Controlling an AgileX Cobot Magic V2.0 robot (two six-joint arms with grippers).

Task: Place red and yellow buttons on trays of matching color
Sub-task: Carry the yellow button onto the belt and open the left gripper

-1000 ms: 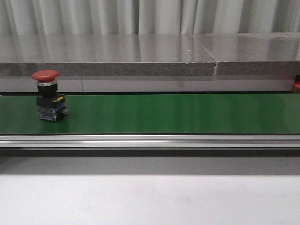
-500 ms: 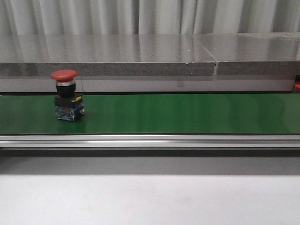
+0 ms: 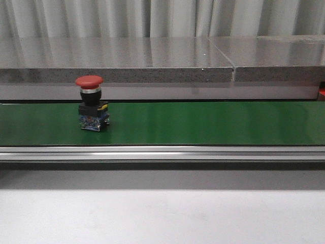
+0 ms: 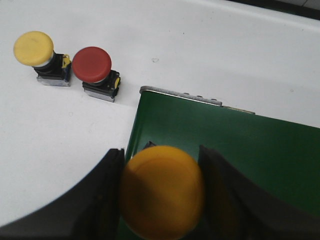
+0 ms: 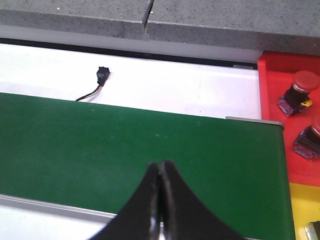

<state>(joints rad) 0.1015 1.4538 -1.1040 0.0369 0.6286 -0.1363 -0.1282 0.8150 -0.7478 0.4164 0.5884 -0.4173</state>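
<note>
Buttons are spread over several places, so the job looks partly done; two red buttons, one [image 5: 302,86] and another [image 5: 311,136], already sit in the red tray [image 5: 272,95] beyond the far end of the green belt [image 5: 150,150], and a yellow tray [image 5: 299,210] lies just beside it, with only a small unclear item at its edge, so I cannot tell what it holds; one red button on the belt [image 3: 91,103] stands upright toward the left side in the front view, touched by neither arm; the left gripper [image 4: 162,195] has its jaws pinching a yellow button [image 4: 162,192] over the near end of the belt, which suggests it is being fed onto the line; on the white table [image 4: 60,145] next to that end, a spare yellow button [image 4: 35,52] and a spare red button [image 4: 94,67] stand side by side, unsorted; the right gripper [image 5: 160,200] hangs above the belt with its jaws pressed together on nothing; by my reckoning, at least four buttons remain to reach their trays.
</note>
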